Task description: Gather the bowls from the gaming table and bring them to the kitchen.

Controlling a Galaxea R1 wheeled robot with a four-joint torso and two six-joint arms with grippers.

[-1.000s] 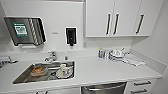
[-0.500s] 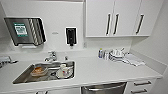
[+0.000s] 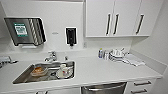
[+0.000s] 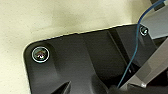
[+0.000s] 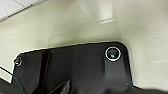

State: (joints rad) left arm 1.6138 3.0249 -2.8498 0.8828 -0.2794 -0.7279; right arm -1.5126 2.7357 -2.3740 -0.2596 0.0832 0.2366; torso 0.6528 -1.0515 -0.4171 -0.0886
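looking straight at the kitchen (image 3: 100, 72) from the head view, white countertop (image 3: 105, 71) running the whole width with a steel sink (image 3: 23, 76) set into it on the left. the sink's got dishes sitting in it: something orange-brown in a dish (image 3: 38, 71) next to a pale plate with a cup or small bowl on it (image 3: 63, 72), too blurry to say whether any of those are the see-through bowls. faucet (image 3: 51, 57) stands just behind the sink. on the wall above there's a paper towel dispenser (image 3: 25, 31) with a green label, and a dark soap dispenser (image 3: 71, 36) to its right. white upper cabinets (image 3: 120, 17) with dark bar handles fill the upper right. under them on the counter is a little cluster of stuff: a small bottle (image 3: 100, 53), a stack of white dishes (image 3: 116, 55) and a cloth or paper (image 3: 133, 60) lying beside it. drawers (image 3: 141, 86) with dark handles sit below the counter on the right. the wrist views just give the robot's own dark plate over a pale speckled floor (image 4: 62, 17), so can't tell how either gripper's fingers stand.
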